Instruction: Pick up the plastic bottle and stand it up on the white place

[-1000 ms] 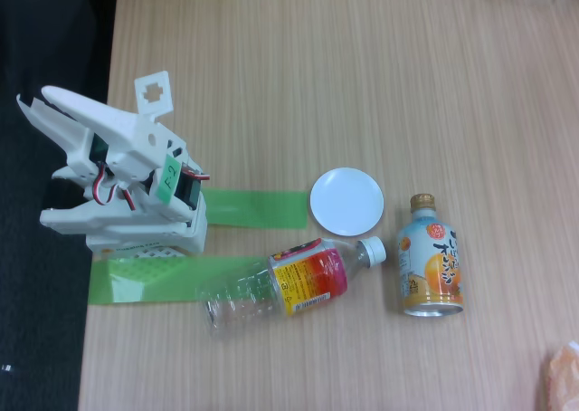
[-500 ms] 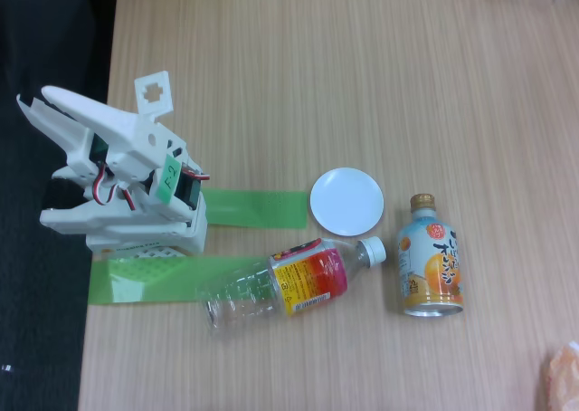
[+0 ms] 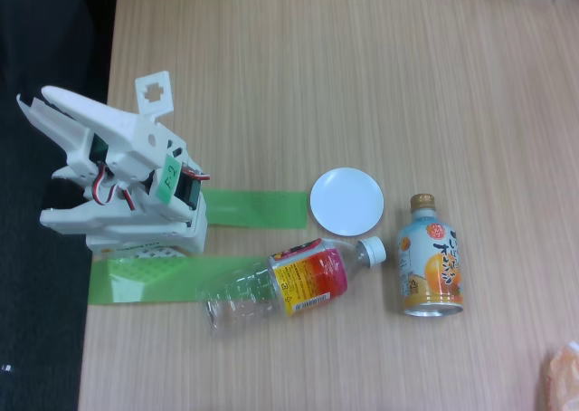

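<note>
The plastic bottle (image 3: 289, 282) lies on its side on the wooden table, white cap toward the right, clear ribbed base toward the left, red-to-yellow label in the middle. The white place (image 3: 346, 201), a small round dish, sits just above the bottle's cap end and holds nothing. The white arm is folded up at the table's left edge. Its gripper (image 3: 33, 97) points up-left over the dark area beyond the table, far from the bottle. Nothing is between its fingers, and the angle hides how far apart they stand.
An orange-and-pale-blue drink can-bottle (image 3: 430, 259) with a gold cap lies right of the bottle's cap. Green tape strips (image 3: 258, 208) mark the table by the arm's base. Something orange (image 3: 563, 375) sits at the lower right corner. Bare wood spreads across the upper table.
</note>
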Tool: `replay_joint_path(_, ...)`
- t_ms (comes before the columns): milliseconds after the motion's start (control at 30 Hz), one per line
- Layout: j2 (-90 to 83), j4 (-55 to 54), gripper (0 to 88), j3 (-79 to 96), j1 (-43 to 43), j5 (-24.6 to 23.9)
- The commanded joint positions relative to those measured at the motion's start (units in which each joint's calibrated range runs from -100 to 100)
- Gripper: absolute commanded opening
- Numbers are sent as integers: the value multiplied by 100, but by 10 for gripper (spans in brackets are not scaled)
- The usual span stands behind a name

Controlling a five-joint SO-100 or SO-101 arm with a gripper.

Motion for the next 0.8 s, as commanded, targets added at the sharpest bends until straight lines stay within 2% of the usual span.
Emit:
replay_joint_path(0,25,-144,102,27,24,29)
replay_joint_path(600,25,-144,102,27,39,45)
replay_joint_path(767,25,-135,104,27,402,45)
